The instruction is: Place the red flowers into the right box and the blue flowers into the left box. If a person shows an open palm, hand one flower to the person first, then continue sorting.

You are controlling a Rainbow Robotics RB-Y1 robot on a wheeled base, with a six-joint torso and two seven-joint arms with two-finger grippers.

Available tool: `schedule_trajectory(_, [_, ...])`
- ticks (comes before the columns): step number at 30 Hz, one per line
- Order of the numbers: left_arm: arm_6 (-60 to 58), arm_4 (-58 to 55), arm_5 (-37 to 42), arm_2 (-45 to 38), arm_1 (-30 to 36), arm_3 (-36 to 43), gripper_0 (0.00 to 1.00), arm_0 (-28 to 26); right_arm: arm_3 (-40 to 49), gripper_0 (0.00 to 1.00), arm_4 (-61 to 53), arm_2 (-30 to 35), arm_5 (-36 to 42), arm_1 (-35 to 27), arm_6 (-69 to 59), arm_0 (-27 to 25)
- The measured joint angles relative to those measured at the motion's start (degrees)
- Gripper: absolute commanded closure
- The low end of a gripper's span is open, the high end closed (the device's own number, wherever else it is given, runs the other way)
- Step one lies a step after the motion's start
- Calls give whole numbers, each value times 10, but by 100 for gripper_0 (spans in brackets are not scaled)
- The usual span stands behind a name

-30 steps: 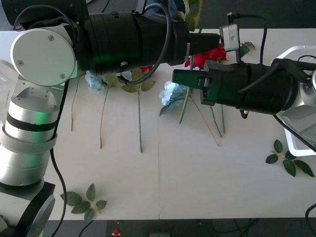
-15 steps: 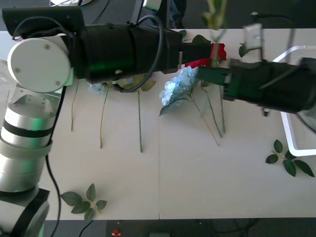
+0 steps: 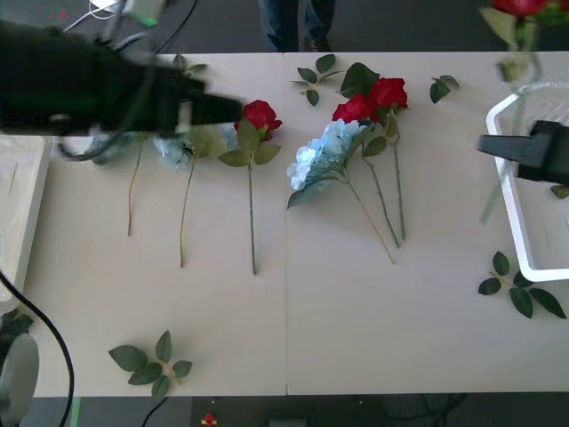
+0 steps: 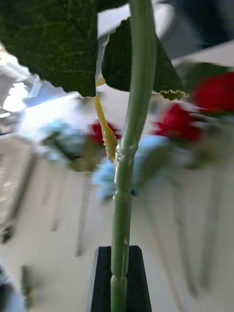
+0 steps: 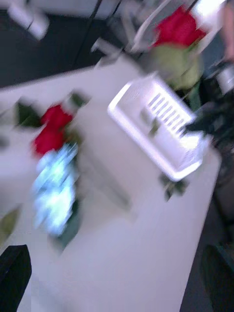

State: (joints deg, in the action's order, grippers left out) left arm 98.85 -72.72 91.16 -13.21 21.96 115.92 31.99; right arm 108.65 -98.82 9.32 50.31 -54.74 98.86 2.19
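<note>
R gripper (image 3: 533, 153) has swung from table centre to 3 o'clock, shut on a rose (image 3: 518, 7) stem, bloom past right box's back edge. L gripper (image 5: 117, 273) gapes, empty. Drop looks next.

Cream table (image 3: 356, 320) with a seam down its middle. Dark floor (image 3: 222, 27) behind it, cables (image 3: 98, 11) lying there. Even overhead light.
</note>
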Motion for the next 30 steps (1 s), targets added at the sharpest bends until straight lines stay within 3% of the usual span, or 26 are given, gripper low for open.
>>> schedule_trajectory(5, [-62, 70, 105, -35, 17, 2, 0, 10, 14, 100, 86, 37, -1, -33, -83, -40])
schedule_trajectory(13, [-383, 176, 127, 35, 103, -31, 0, 39, 15, 100, 258, 44, 1, -84, -239, -66])
schedule_trajectory(22, [-387, 232, 55, 185, 164, -267, 0, 134, -9, 100, 405, 33, 45, -96, -297, -62])
schedule_trajectory(26, [-387, 259, 14, 206, 159, -391, 0, 165, -42, 100, 457, -14, 51, -97, -297, -34])
schedule_trajectory(30, [-387, 317, -33, 200, 136, -500, 0, 181, -113, 100, 493, -99, 48, -97, -297, 33])
